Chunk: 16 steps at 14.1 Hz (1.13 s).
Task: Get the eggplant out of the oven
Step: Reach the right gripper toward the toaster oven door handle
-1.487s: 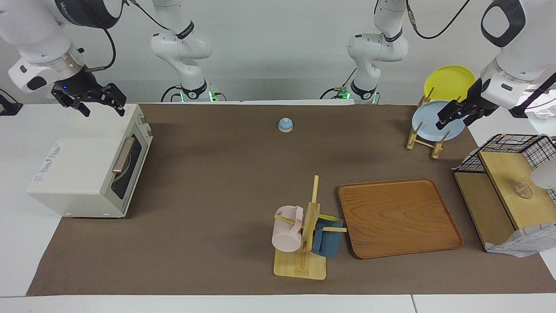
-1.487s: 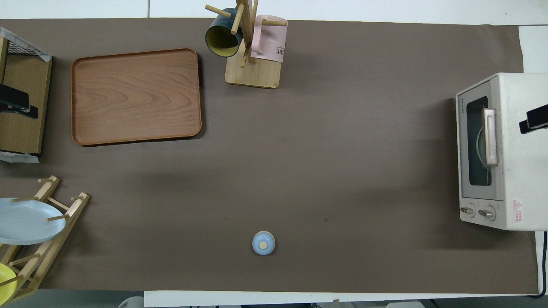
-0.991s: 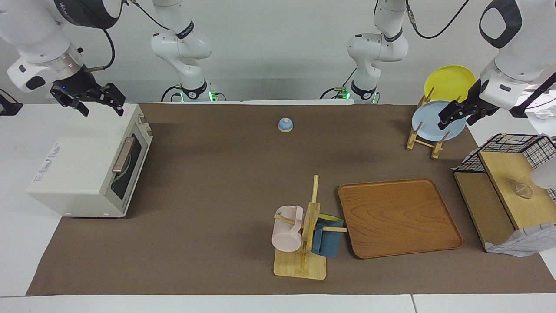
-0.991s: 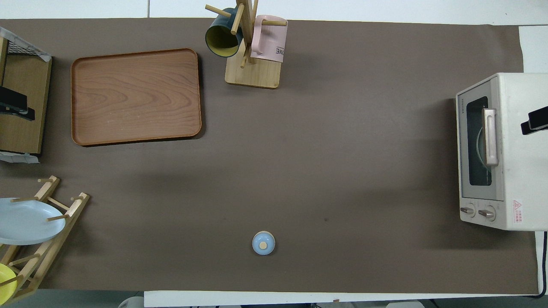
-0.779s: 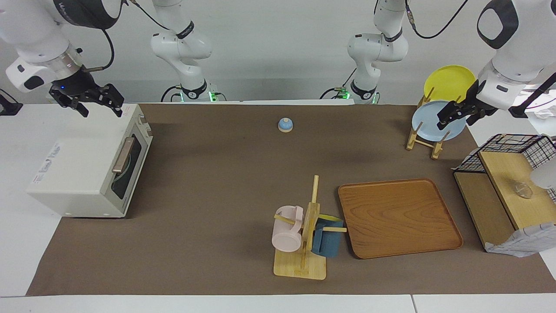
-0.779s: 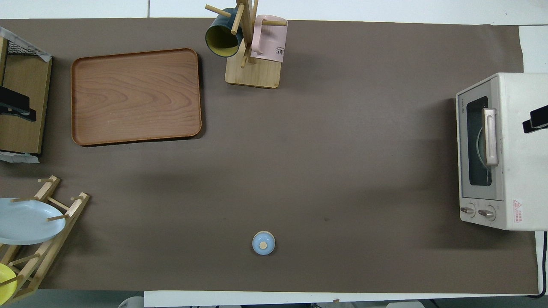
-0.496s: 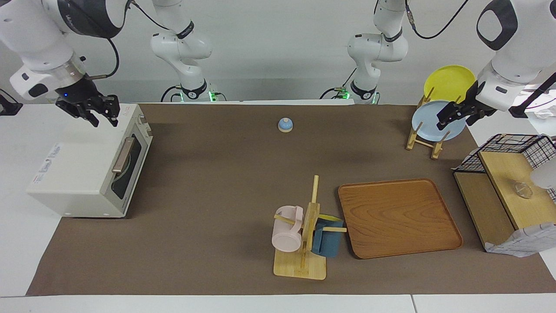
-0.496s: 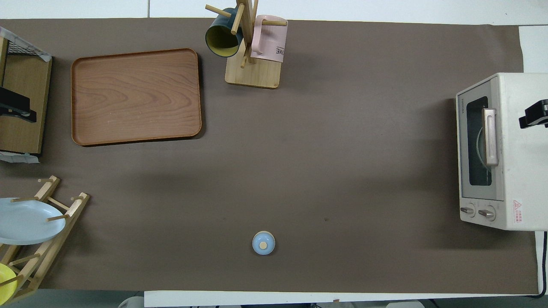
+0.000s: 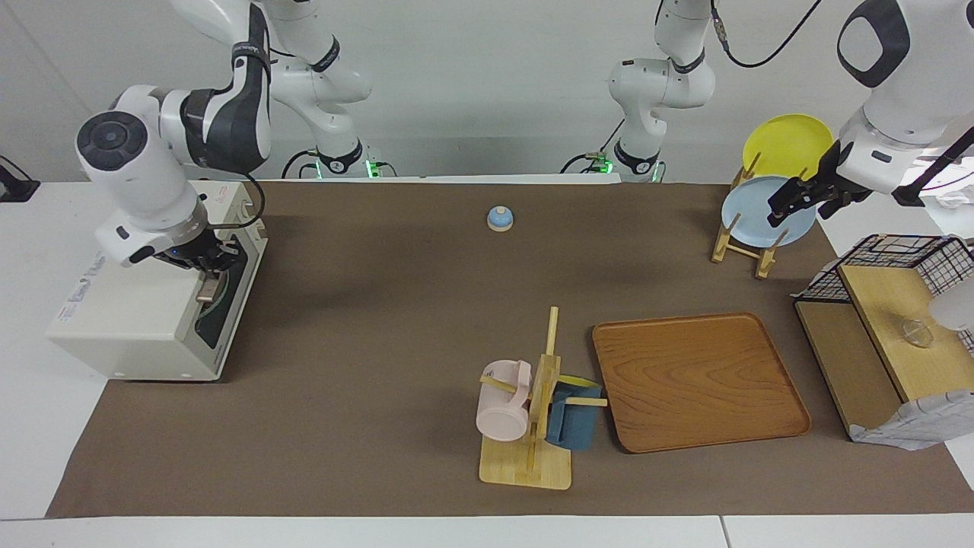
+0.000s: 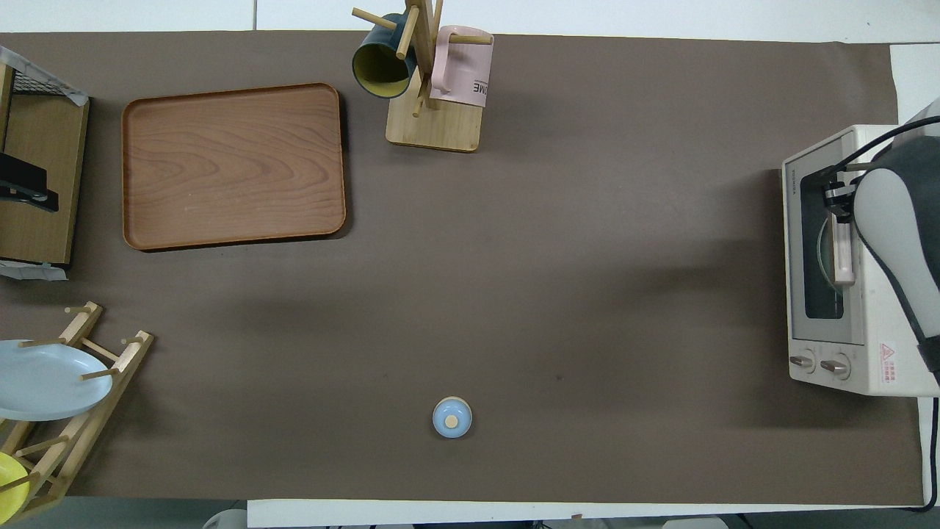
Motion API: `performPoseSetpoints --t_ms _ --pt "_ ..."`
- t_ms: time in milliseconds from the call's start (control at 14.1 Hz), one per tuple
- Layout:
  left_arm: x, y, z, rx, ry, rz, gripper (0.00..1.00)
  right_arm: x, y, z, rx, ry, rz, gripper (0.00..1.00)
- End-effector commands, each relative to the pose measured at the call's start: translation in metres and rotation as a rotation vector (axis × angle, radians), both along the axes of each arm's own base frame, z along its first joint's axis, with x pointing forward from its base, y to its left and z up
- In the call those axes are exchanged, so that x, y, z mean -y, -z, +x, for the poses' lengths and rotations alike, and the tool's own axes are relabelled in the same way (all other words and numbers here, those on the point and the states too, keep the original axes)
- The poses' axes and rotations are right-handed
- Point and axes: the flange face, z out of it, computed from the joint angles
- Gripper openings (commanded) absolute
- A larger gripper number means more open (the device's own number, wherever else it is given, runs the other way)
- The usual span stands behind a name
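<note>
The cream-white oven [image 9: 129, 312] stands at the right arm's end of the table, its dark glass door shut; it also shows in the overhead view [image 10: 885, 308]. My right gripper [image 9: 207, 264] is down at the farther end of the tan bar handle [image 10: 843, 257] on the door, at the handle's height. A pale plate rim shows through the glass. The eggplant is hidden. My left gripper [image 9: 795, 204] is open and empty, and waits in the air by the plate rack [image 9: 742, 247].
The rack holds a blue plate [image 9: 753, 217] and a yellow plate [image 9: 784, 141]. A blue bell [image 9: 500, 218] sits near the robots. A mug tree [image 9: 533, 411], a wooden tray [image 9: 700, 380] and a wire-and-wood shelf [image 9: 883, 320] stand farther out.
My right gripper has dropped from above the oven's top down to the door handle, and the arm now covers part of the oven. The left arm has barely moved.
</note>
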Motion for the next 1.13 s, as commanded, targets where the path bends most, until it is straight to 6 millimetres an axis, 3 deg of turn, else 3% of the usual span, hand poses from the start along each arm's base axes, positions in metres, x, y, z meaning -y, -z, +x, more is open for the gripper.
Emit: performPoseSetpoints --t_ms 0,142,212,496,637,920,991,1062 --pt "-0.003 -0.001 -0.009 -0.007 0.0 0.01 1.0 0.004 0.005 -0.008 0.011 -0.013 -0.031 0.0" --pt "-0.003 -0.001 -0.009 -0.007 0.0 0.01 1.0 -0.005 0.018 -0.007 0.029 -0.027 -0.023 0.0" --pt "-0.003 -0.001 -0.009 -0.007 0.0 0.01 1.0 -0.026 0.027 -0.002 0.045 -0.059 -0.017 0.0" --pt "-0.003 -0.001 -0.009 -0.007 0.0 0.01 1.0 -0.076 0.094 0.023 0.107 -0.057 0.091 0.0" --pt "-0.003 -0.001 -0.009 -0.007 0.0 0.01 1.0 -0.084 0.127 0.031 0.102 -0.058 0.104 0.0" --pt "-0.003 -0.001 -0.009 -0.007 0.0 0.01 1.0 -0.105 0.14 0.032 0.105 -0.011 0.097 0.0" --pt "-0.003 -0.001 -0.009 -0.007 0.0 0.01 1.0 -0.112 0.134 0.035 0.114 0.007 0.109 0.1" --pt "-0.003 -0.001 -0.009 -0.007 0.0 0.01 1.0 -0.125 0.125 0.038 0.136 0.048 0.161 0.38"
